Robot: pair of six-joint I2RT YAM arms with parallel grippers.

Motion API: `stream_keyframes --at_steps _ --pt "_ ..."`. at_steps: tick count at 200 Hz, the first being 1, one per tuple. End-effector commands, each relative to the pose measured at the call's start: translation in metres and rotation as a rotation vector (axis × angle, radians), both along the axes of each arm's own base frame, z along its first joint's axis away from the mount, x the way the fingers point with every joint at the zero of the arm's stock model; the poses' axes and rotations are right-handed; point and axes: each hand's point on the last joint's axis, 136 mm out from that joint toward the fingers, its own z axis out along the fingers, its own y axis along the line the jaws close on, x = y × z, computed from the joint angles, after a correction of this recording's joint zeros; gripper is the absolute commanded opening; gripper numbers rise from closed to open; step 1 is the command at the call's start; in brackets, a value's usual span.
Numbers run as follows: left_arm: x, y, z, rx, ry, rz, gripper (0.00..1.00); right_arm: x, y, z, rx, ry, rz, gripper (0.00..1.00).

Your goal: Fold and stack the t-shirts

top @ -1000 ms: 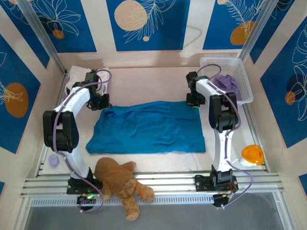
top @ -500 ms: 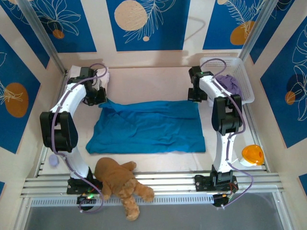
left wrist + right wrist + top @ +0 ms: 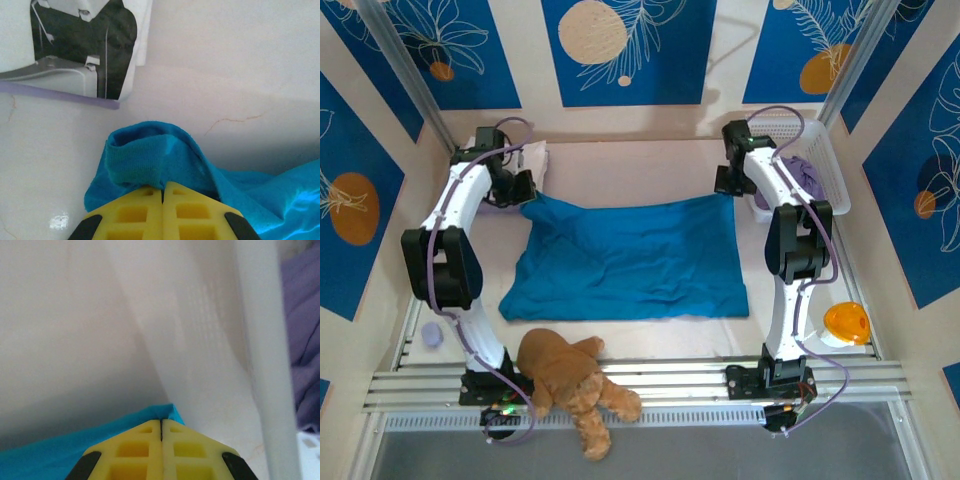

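- Both arms have drawn back toward the far wall over the last second, taking the far edge of the teal-blue t-shirt [image 3: 630, 255] with them, so that edge now lies further up the table and pulled straighter.
- Left gripper [image 3: 162, 187]: jaws closed on the shirt's far-left corner, with a fold of blue cloth bunched up just ahead of the yellow pads.
- Right gripper [image 3: 161, 421]: jaws closed on the far-right corner, with the cloth's tip showing at the pad seam, just beside the wall of the white basket [image 3: 825, 150].
- Progress, as I judge it: early. The teal shirt is being stretched flat, its near half is rumpled and no fold is made in it yet.
- Lavender shirts [image 3: 798, 175] lie heaped in the basket, unfolded.
- At the far-left corner lies the white t-shirt with black blotches [image 3: 85, 30], with a lavender edge beneath it. This may be the start of a stack, though I cannot tell how neatly it is folded.
- Left to do: fold the teal shirt, fold the lavender ones, stack them all.
- Surface: a pale, smooth table [image 3: 620, 165] that looks slightly glossy in the left wrist view.
- A brown teddy bear [image 3: 570, 385] sprawls over the near rail, and an orange object [image 3: 845, 322] sits at the near right.
- Room: cream walls with blue leaf-print panels on three sides.
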Motion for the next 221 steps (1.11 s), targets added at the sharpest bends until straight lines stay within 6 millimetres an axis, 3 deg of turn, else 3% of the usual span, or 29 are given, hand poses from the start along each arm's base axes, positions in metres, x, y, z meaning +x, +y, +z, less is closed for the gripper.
stream_keyframes --at_steps 1,49,103,182,221 --pt "0.001 -0.001 0.006 -0.033 0.014 -0.010 0.00 0.004 0.002 0.008 0.028 0.009 0.014 0.00" --pt "-0.013 -0.004 0.011 -0.047 0.034 -0.029 0.00 -0.027 -0.002 0.010 0.019 0.054 0.000 0.00" --pt "-0.048 -0.002 0.012 -0.026 0.074 -0.035 0.00 -0.073 -0.006 0.009 0.012 0.107 -0.019 0.00" --pt "-0.098 0.002 0.008 -0.003 0.157 -0.035 0.00 -0.139 -0.012 -0.013 0.022 0.220 -0.060 0.00" --pt "-0.123 0.003 -0.007 0.003 0.232 -0.026 0.00 -0.164 -0.012 -0.025 0.037 0.272 -0.080 0.00"
